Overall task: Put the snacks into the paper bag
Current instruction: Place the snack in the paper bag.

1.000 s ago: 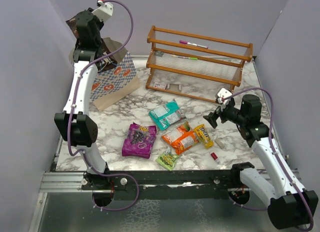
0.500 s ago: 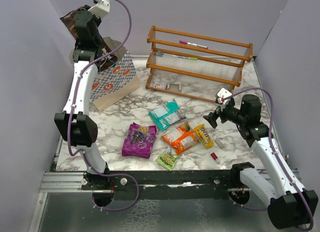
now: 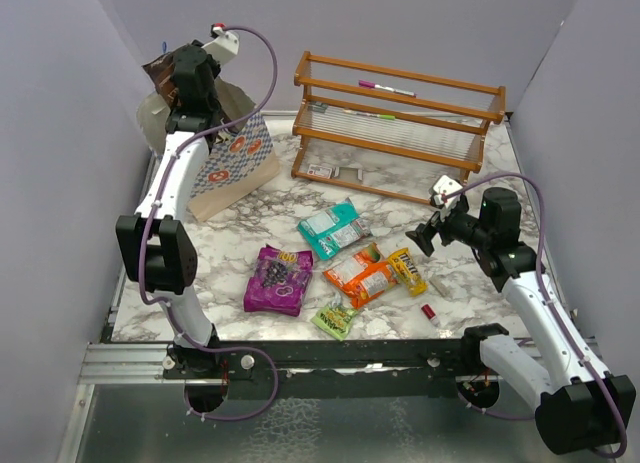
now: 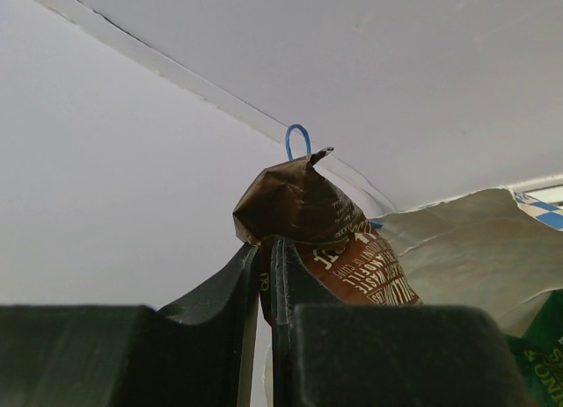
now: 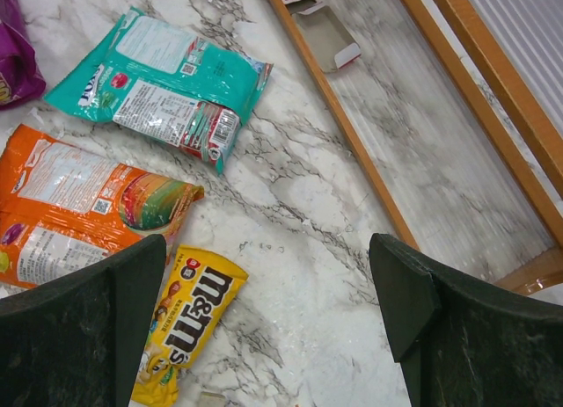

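Step in hand: as I judge it, dropping the brown crinkly packet [image 4: 308, 214] into the blue-and-white checked paper bag [image 3: 240, 161].
Paper bag: at the far left of the white marbled worktop [image 3: 250, 223], its mouth towards the corner. In the left wrist view its cream inside [image 4: 466, 240] lies just right of the packet, and a thin blue cord handle [image 4: 297, 140] peeps up behind the packet's tip.
Doing it well: bring the packet squarely over the cream opening before letting go, since it seems to sit near the mouth's edge. Lead with its narrow end, keep it clear of the cord handle, and release low so that the light paper wall does not fold or tip.
Left arm [image 3: 170, 183]: reared up tall over the far-left corner, with the wrist bent above the bag.
Left jaws: almost together, clamped on the brown packet, which sticks out past them.
Right arm [image 3: 530, 293]: reaching in low from the right, its wrist hovering over the worktop.
Right jaws: wide apart and holding nothing — poised above the loose packets.
Waiting on the worktop: a purple packet [image 3: 278, 280], a teal packet [image 5: 158, 82], an orange packet [image 5: 79, 196], a yellow packet [image 5: 189, 323] and a small light-green packet [image 3: 336, 317], all well apart from the bag.
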Robot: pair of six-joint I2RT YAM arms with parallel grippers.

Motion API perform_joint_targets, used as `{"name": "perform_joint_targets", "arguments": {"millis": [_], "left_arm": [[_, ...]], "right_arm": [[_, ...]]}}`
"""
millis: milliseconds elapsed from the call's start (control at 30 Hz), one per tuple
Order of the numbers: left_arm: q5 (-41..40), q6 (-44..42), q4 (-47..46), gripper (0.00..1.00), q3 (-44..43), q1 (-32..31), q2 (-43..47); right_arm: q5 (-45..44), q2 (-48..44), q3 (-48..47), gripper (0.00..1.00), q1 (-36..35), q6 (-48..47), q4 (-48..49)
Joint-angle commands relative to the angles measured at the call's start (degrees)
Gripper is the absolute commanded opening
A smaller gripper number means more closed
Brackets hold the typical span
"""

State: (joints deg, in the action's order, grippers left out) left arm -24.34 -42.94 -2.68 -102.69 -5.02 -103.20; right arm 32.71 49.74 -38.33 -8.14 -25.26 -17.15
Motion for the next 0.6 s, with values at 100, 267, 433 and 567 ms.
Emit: {"name": "perform_joint_targets", "arguments": {"millis": [100, 267, 433, 567], "left_arm": [[-1.16, 0.34, -3.56, 0.0, 1.77, -0.96, 5.34], [1.96, 1.49, -2.4, 0.0, 6.66, -2.43, 8.66], [4.53, 2.91, 0.88, 0.0, 8.66, -3.07, 9.42], [5.37, 3.22, 2.81, 0.0, 9.25, -3.07, 9.07]], "right_arm": [[0.66, -0.19, 0.2, 0.99, 0.32, -0.41, -0.45], [0.99, -0.6, 0.22, 0.99, 0.32, -0.39, -0.52], [1.38, -0.62, 0.09, 0.99, 0.32, -0.4, -0.61], [1.57, -0.78, 0.03, 0.99, 0.32, -0.36, -0.7]]}}
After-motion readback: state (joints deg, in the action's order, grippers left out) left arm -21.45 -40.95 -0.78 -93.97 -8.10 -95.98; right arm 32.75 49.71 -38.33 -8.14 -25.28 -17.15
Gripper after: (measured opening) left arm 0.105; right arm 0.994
